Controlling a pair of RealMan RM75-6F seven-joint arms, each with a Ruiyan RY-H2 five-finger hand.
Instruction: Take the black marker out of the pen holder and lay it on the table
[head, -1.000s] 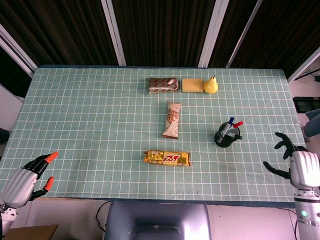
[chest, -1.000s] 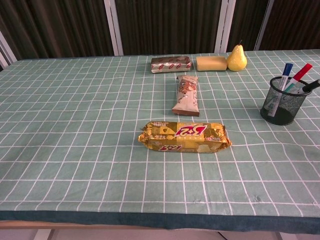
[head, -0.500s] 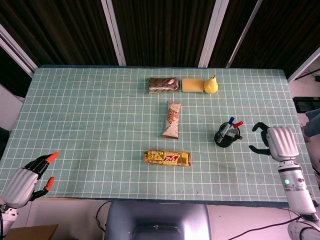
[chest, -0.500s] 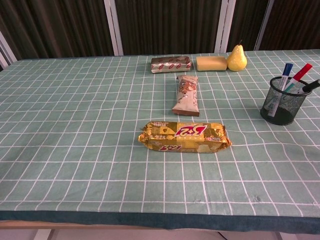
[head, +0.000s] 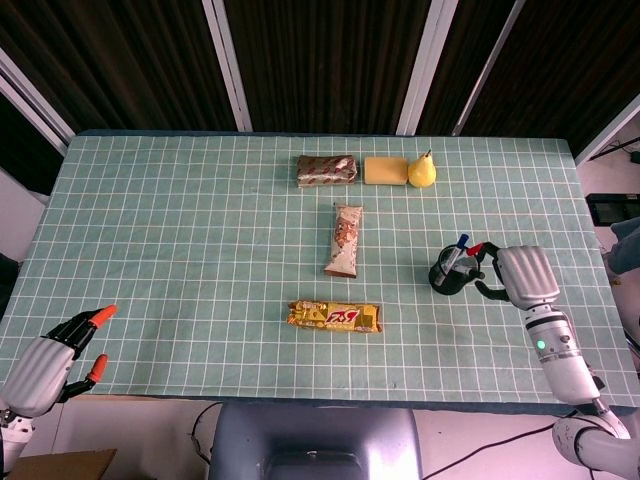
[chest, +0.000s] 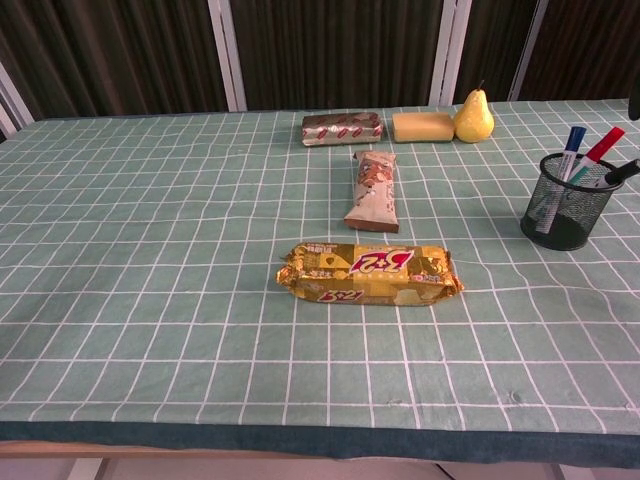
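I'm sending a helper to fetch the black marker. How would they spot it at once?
On the green gridded table, find the black mesh pen holder near the right edge. Three markers lean in it; the black marker has the black cap, unlike its blue-capped and red-capped neighbours.

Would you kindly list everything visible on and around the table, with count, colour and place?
table: one, green cloth with white grid, fills both views
pen holder: one, black mesh, right side of table
black marker: one, leaning out of the pen holder's right rim
blue marker: one, in the pen holder
red marker: one, in the pen holder
gold snack pack: one, near centre front
white-brown snack pack: one, centre
brown snack pack: one, far edge
yellow block: one, far edge, beside the pear
pear: one, yellow, far edge
left hand: grey, orange fingertips, front left corner, holds nothing
right hand: grey, dark fingers, just right of the pen holder, fingers apart
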